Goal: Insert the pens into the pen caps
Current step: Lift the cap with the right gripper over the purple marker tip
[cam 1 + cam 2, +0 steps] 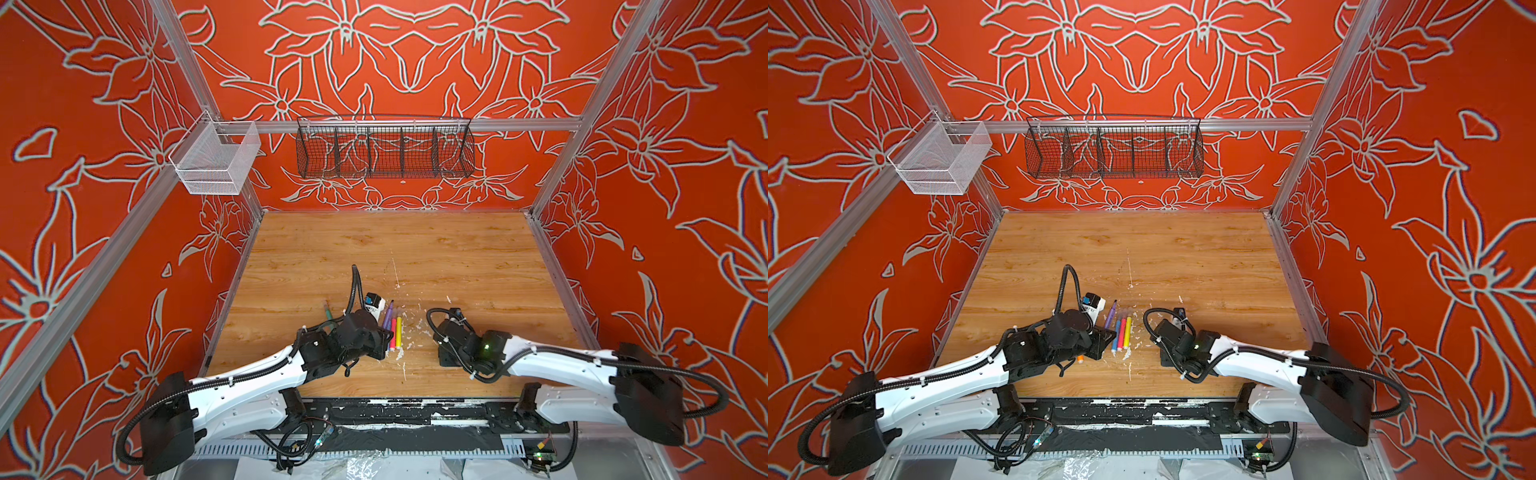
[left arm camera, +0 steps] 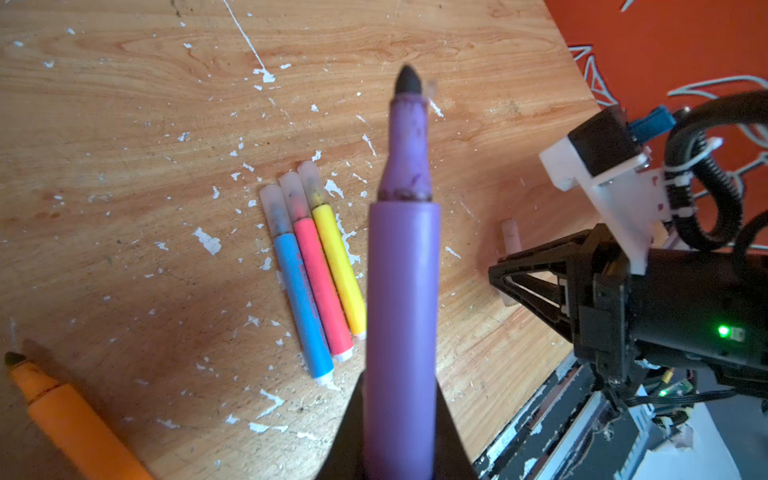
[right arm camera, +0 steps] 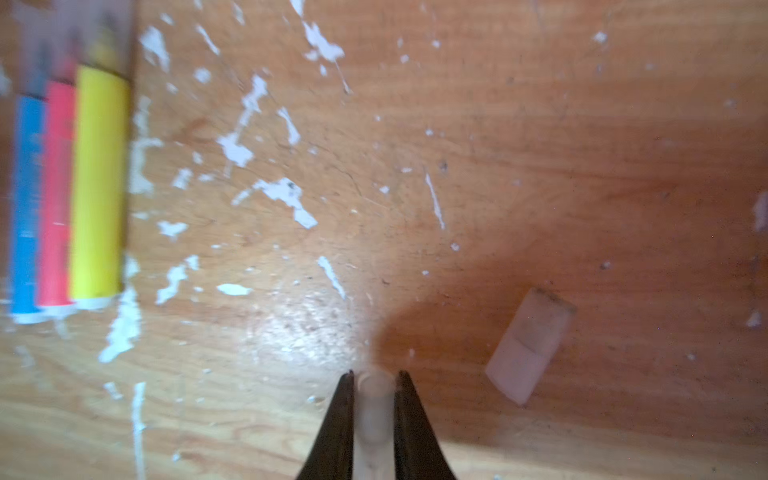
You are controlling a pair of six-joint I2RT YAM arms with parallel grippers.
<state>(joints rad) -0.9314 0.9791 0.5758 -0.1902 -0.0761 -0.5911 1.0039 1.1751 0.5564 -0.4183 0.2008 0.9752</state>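
Your left gripper [image 2: 401,399] is clamped on the purple pen [image 2: 403,291]. The pen rises from the bottom edge through the centre of the left wrist view, with its dark bare tip pointing to the top. Your right gripper [image 3: 376,376] sits at the bottom centre of the right wrist view, its two dark fingers [image 3: 340,419] closed on a clear pen cap [image 3: 376,415] over the wooden table [image 3: 498,124]. A loose cap [image 3: 528,345] lies flat at the lower right of that frame.

Left of centre in the left wrist view, the blue pen [image 2: 303,307], pink-red pen [image 2: 322,286] and yellow pen [image 2: 338,270] lie side by side, touching, each wearing a clear cap. An uncapped orange pen [image 2: 70,419] lies in the lower left corner. In a top view, a green pen [image 1: 328,311] lies just left of the left arm's wrist.
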